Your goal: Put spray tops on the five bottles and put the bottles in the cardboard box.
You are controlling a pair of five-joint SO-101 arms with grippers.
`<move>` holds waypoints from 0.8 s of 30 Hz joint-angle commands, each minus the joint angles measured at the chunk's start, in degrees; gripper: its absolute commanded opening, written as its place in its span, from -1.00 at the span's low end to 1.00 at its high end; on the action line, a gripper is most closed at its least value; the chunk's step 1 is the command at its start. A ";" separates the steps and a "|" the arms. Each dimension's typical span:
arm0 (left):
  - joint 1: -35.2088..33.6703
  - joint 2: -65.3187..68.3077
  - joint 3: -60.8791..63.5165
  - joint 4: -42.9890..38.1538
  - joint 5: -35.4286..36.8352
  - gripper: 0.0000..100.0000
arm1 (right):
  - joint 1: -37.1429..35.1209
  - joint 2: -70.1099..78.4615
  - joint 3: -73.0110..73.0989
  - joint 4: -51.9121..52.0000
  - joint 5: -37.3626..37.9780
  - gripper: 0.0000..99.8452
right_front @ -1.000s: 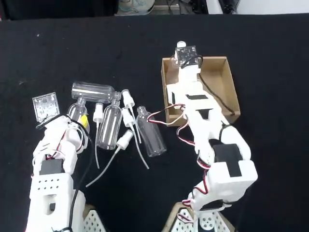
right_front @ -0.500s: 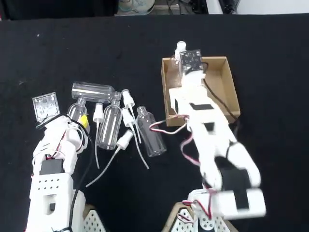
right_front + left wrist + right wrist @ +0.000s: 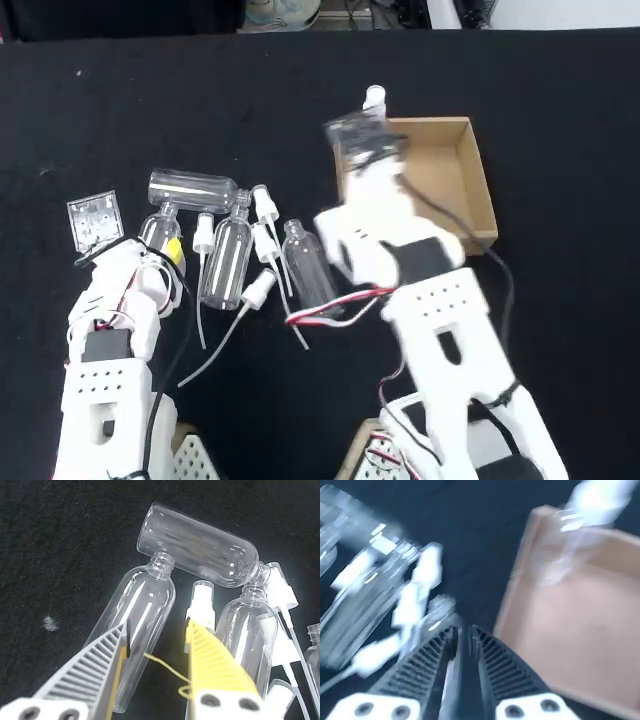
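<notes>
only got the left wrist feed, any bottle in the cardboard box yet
Observer: yes, one capped bottle stands at the far corner of the cardboard box.
Operator: where's the right tool
Observer: the right tool hangs over the table just beside the box, shut and holding nothing.
Operator: how many bottles on the table
Observer: four, all uncapped; the fourth bottle lies closest to the box.

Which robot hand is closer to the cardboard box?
Right. The right gripper is just outside the cardboard box, by its wall facing the bottles. The left gripper is far off, over those bottles.
</notes>
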 commanded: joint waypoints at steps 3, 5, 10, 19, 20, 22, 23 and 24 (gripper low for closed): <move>-0.66 -1.05 -0.75 -1.05 0.18 -0.62 | -8.18 6.11 -6.64 4.22 -0.53 -0.74; -0.75 -1.05 -0.75 -1.05 0.18 -0.62 | -8.53 9.98 -7.69 4.31 -0.62 -0.67; -0.75 -1.05 -0.75 -0.88 0.09 -0.62 | -8.70 19.12 -12.88 6.15 -0.62 -0.67; -0.75 -1.05 -0.48 -0.97 0.09 -0.62 | -8.62 33.01 -22.90 12.13 -5.98 -0.66; -0.75 -1.05 -0.48 -0.97 0.09 -0.62 | -8.70 34.33 -23.60 12.31 -6.15 -0.66; -0.75 -1.05 -0.57 -0.79 0.00 -0.62 | -9.05 36.35 -24.75 12.31 -6.15 -0.66; -0.75 -1.05 -0.57 -0.79 0.00 -0.62 | -9.05 37.32 -25.45 12.31 -6.15 -0.66; -0.75 -1.05 -0.57 -0.70 0.00 -0.62 | -9.05 38.02 -25.89 12.31 -6.24 -0.66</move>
